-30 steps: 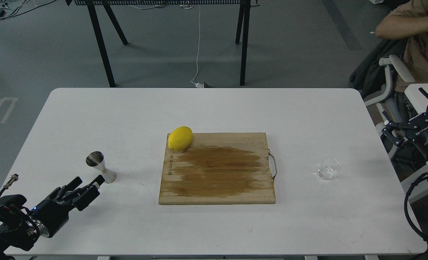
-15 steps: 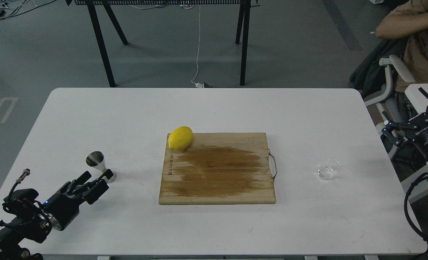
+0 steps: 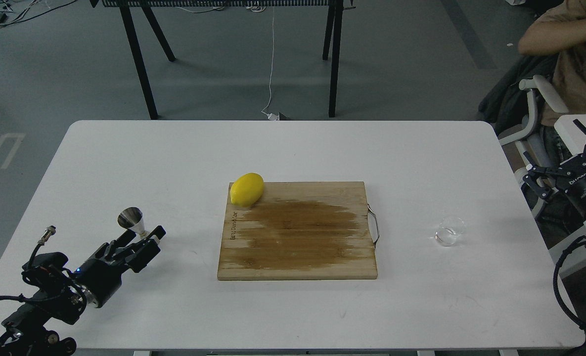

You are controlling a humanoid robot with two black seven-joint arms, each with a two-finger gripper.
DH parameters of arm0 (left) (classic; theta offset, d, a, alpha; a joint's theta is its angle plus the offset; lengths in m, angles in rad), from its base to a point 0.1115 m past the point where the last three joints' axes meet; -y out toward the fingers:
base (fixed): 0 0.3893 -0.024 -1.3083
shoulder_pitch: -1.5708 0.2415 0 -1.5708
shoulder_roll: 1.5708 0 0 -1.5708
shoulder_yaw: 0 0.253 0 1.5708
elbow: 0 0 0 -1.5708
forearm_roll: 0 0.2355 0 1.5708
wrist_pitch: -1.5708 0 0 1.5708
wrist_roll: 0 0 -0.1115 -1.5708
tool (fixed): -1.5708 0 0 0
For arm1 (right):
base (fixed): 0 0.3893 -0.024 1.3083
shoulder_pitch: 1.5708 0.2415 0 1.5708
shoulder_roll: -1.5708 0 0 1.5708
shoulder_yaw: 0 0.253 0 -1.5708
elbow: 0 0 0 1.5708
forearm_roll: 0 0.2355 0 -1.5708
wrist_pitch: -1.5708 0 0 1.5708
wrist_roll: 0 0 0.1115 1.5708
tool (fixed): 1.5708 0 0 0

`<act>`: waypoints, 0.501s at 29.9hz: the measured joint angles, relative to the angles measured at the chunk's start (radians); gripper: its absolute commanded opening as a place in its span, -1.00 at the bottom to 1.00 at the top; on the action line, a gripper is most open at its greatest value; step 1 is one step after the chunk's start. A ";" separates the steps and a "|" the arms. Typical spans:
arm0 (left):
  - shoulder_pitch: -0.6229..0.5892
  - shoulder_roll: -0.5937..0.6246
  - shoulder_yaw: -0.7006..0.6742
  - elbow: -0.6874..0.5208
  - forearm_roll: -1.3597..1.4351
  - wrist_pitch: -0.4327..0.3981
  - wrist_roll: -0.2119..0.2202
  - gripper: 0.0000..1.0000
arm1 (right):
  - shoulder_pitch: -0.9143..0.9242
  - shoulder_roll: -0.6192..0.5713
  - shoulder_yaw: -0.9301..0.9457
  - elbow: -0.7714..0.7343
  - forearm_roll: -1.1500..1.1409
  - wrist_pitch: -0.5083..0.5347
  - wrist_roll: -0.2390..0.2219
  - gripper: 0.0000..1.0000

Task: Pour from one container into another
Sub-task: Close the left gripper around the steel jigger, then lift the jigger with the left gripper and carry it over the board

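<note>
Near table's [image 3: 293,143] left front, your left hand [image 3: 144,236] sits spread round the jigger's [image 3: 133,221] base, prob. to steady it; glass cup [image 3: 449,230] stands alone, right hand [image 3: 564,173] open and idle away from it.

- surface [image 3: 124,163]: plain white, no pattern
- cutting board [image 3: 322,262]: light tan wood with lengthwise grain; big darker brown blotch across the middle; dark lettering along its left edge, too small to read
- lemon [image 3: 247,189]: bright solid yellow
- jigger [image 3: 133,221]: shiny silver metal, dark reflection inside the mouth
- glass cup [image 3: 449,231]: clear, colourless
- left gripper [image 3: 147,241]: black, with what looks like a small blue light further back on the arm
- right gripper [image 3: 560,168]: black, pale lettering on the body
- floor [image 3: 421,64]: dull grey-green
</note>
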 measured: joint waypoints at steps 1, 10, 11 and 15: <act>-0.004 -0.005 0.000 0.008 0.003 0.000 0.000 0.97 | 0.000 0.000 0.000 0.000 0.000 0.000 0.000 0.99; -0.046 -0.056 0.001 0.077 0.019 0.000 0.000 0.83 | 0.001 -0.001 0.000 0.000 0.000 0.000 0.000 0.99; -0.050 -0.064 0.001 0.088 0.020 0.000 0.000 0.79 | 0.001 -0.001 0.000 0.000 0.000 0.000 0.000 0.99; -0.066 -0.088 0.010 0.134 0.042 0.000 0.000 0.53 | 0.002 -0.001 0.001 0.000 0.000 0.000 0.000 0.99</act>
